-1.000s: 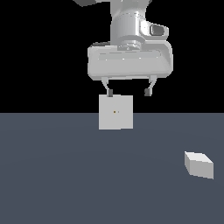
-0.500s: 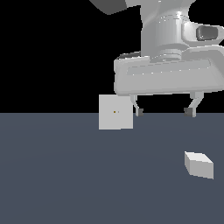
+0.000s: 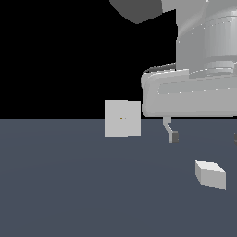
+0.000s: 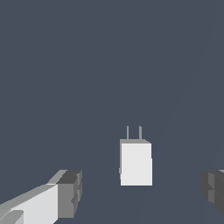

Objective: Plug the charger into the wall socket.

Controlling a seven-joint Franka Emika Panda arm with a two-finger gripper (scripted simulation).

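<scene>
The charger (image 3: pixel 210 174) is a small white-grey block lying on the dark grey floor at the exterior view's right. In the wrist view the charger (image 4: pixel 136 162) shows two thin prongs at one end. The wall socket (image 3: pixel 122 119) is a pale grey upright square plate with a tiny orange dot at its centre, and it stands left of the arm in the exterior view. My gripper (image 3: pixel 204 137) hangs open and empty above the charger, not touching it. One fingertip (image 3: pixel 174 137) shows clearly; the other is at the frame's edge. In the wrist view the gripper (image 4: pixel 141 192) has the charger between its spread fingers (image 4: pixel 70 194).
A flat dark grey floor (image 3: pixel 69 185) carries the charger and the socket plate. The background behind it is black. The large pale grey hand body (image 3: pixel 190 95) fills the exterior view's upper right.
My gripper has moved from in front of the socket plate toward the exterior view's right and now hangs over the charger. Its fingers stay open. The charger and the socket have not moved.
</scene>
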